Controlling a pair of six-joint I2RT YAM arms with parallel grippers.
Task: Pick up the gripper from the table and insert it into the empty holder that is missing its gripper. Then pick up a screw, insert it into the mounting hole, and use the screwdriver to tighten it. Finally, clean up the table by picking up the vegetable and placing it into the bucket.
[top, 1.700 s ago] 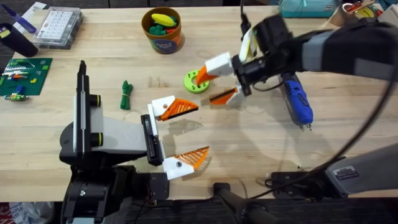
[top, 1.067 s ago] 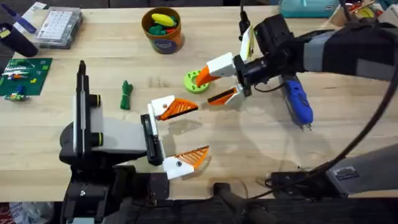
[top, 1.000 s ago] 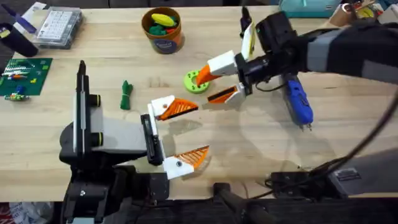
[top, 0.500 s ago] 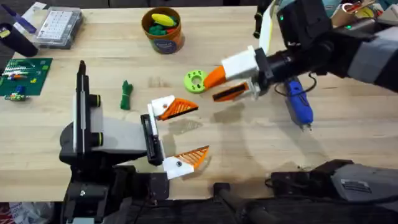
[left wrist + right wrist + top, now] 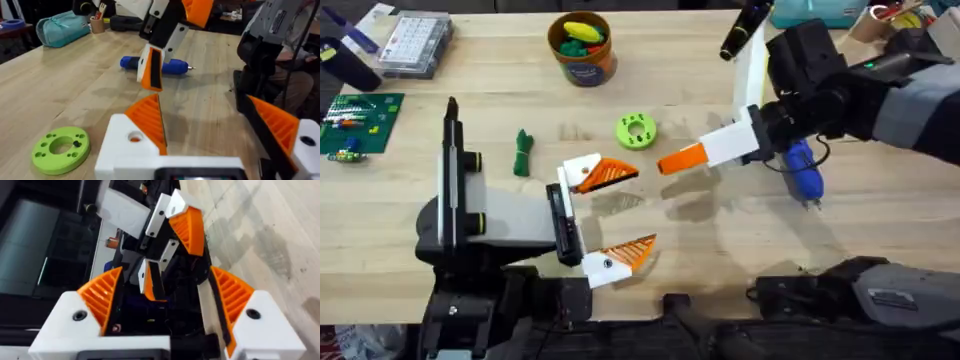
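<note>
Overhead and wrist views, late stage of the task. My left gripper (image 5: 638, 208) is hovering low over the wooden table (image 5: 720, 260) with its fingers spread, pinching nothing. My right gripper (image 5: 685, 160) is hanging above the middle, turned on its side, fingers likewise spread and empty in its wrist view. The screwdriver (image 5: 802, 170) is lying on the table under my right arm. The vegetable (image 5: 523, 152) is lying apart from the bucket (image 5: 582, 50), so cleaning up is waiting to be done. The holder and screw are not clearly showing, so that step may be finished. A green ring (image 5: 637, 130), a compartment box (image 5: 410, 40) and a teal pouch (image 5: 62, 27) are sitting around
</note>
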